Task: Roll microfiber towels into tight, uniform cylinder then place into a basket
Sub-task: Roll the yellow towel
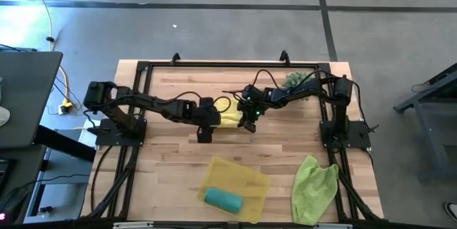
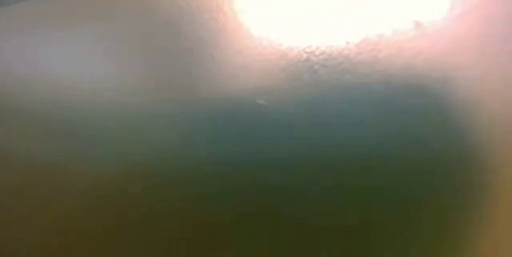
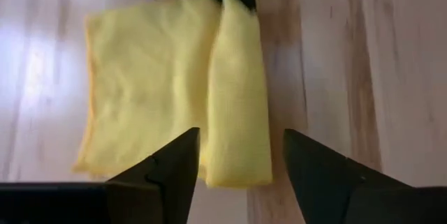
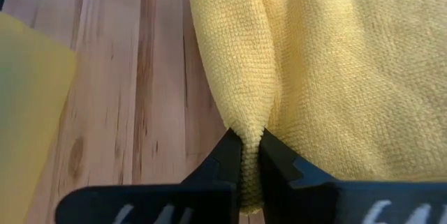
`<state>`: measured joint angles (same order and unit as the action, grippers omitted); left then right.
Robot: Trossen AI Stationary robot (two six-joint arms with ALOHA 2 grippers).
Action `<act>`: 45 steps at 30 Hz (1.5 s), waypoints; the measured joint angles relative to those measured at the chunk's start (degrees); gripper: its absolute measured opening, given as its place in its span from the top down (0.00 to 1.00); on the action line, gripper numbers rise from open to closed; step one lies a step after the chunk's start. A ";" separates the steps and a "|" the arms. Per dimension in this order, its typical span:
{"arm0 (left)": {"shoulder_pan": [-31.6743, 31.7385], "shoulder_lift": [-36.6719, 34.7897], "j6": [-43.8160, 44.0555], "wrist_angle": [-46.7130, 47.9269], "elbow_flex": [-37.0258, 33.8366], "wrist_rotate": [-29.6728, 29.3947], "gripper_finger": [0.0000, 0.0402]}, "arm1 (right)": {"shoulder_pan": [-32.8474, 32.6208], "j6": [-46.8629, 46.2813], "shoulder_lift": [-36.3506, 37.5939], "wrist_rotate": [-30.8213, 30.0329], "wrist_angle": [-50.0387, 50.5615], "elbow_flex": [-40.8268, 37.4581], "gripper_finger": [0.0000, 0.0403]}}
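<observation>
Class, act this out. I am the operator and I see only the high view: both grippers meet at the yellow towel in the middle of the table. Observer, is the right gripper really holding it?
Observer: Yes. The right wrist view shows the right gripper pinching a raised fold of the yellow towel.
Operator: And the left gripper?
Observer: The left gripper is open, with one finger on each side of the towel's folded strip.
Operator: Does the low view add anything?
Observer: No. It is only a bright blur, and nothing on the table can be made out in it.
</observation>
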<state>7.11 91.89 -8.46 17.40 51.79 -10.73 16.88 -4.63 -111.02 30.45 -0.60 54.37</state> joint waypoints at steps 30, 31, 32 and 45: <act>5.58 7.94 2.27 0.38 0.09 2.85 0.84 | -0.04 0.12 0.07 -0.35 -0.30 0.08 0.98; 5.65 7.49 2.29 1.79 0.11 2.85 0.84 | -0.04 0.12 0.07 -0.35 -0.20 0.11 0.98; 5.71 7.14 2.40 4.16 0.10 2.96 0.84 | -0.04 0.12 0.07 -0.35 -0.20 0.11 0.98; -0.08 5.92 2.68 16.50 0.55 -9.73 0.63 | -0.04 0.55 0.07 -0.32 -0.20 0.11 0.98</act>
<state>7.04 97.82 -5.78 33.90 52.34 -20.46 16.84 -4.08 -110.96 30.13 -0.79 54.48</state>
